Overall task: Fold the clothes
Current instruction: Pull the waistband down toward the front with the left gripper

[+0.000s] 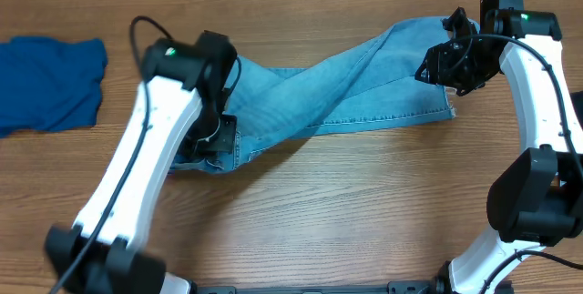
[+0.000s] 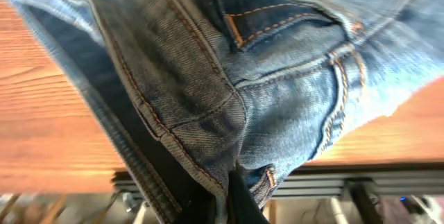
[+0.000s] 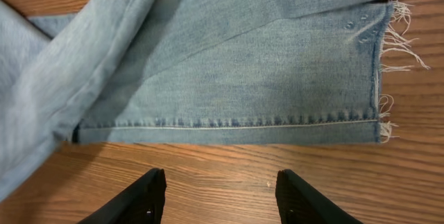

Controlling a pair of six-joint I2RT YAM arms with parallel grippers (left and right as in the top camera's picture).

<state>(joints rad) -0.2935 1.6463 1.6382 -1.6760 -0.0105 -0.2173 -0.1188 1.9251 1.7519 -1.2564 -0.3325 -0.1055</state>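
1. The pale-blue denim jeans (image 1: 346,85) lie spread across the middle of the brown wooden surface (image 1: 319,212). No neat fold is visible in them, so I judge their folding to be at an early stage.
2. A soft royal-blue garment (image 1: 50,85) lies at the left edge, well apart from the jeans. It looks already folded.
3. The long axis of the jeans runs from left to right in the overhead view and tilts slightly toward the far right corner. The stitched waistband (image 2: 173,134) is at the left end and the frayed hem (image 3: 388,64) at the right end.
4. The two legs cross over each other near the middle, so the fabric is twisted rather than flat.
5. The left end effector (image 1: 211,139) is closed together on the waist end of the jeans. In its wrist view denim fills the frame and gathers at the fingers.
6. The right end effector (image 3: 223,200) holds nothing. Its fingers stand apart over bare wood, just beside the stitched side edge of the leg near the hem.
7. What remains, by my reading, is to untwist the legs, lay them flat, and then fold the jeans along their length.
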